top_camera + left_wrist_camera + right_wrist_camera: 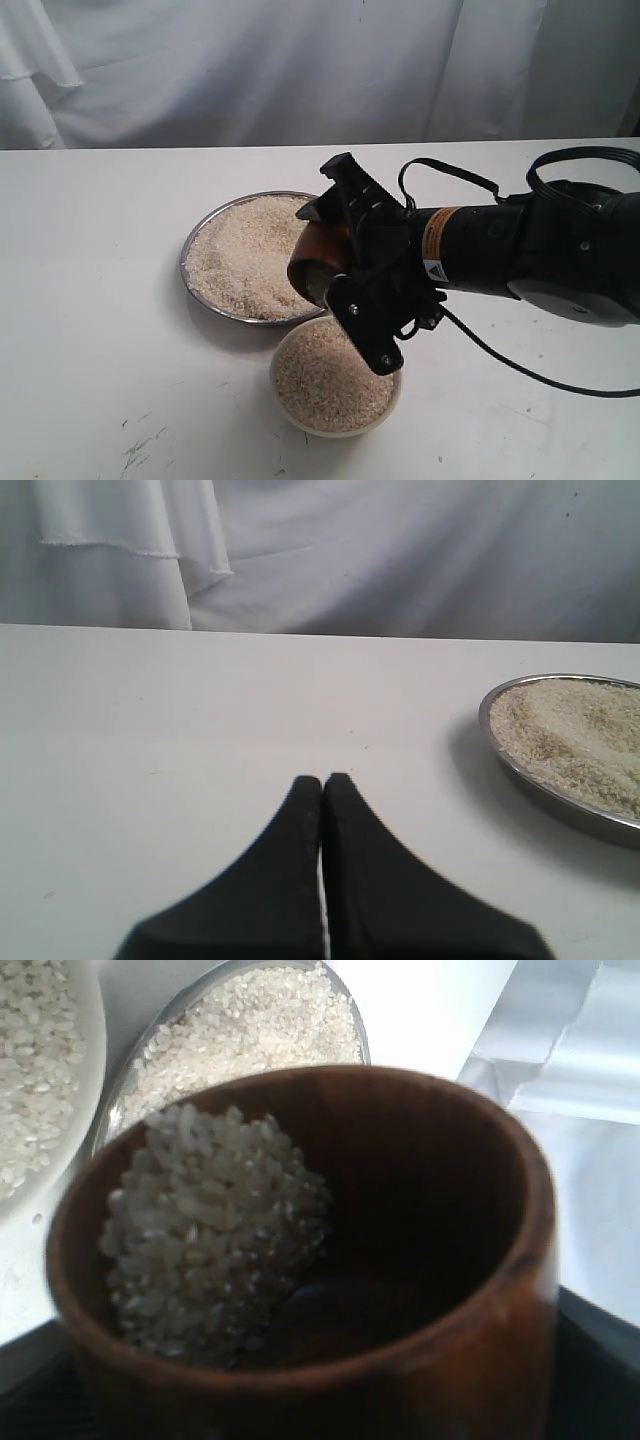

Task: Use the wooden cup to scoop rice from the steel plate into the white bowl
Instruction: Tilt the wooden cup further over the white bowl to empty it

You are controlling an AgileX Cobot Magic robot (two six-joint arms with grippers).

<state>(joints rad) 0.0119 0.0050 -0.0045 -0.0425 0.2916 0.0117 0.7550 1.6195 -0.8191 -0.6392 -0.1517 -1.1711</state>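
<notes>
Right claw (pixel 352 262) is pinching the wooden cup (pixel 318 258) between both fingers, cup tilted well off upright. The cup hangs over the steel plate (pixel 184 262), at the rim on the side nearest the white bowl (pixel 283 402). Right wrist view: a clump of rice (pixel 210 1230) is banked against one inner wall of the cup, the rest of the inside is dark wood. The plate is heaped with rice almost to its rim. The bowl sits just beside the plate, filled close to the top. Touching or a small gap, can't tell, the claw blocks it. Left claw (pixel 322 785) has its fingers pressed together, well above the bench (pixel 150 730), off to one side of the plate and apart from it. Plate and bowl both stand on the bench.
</notes>
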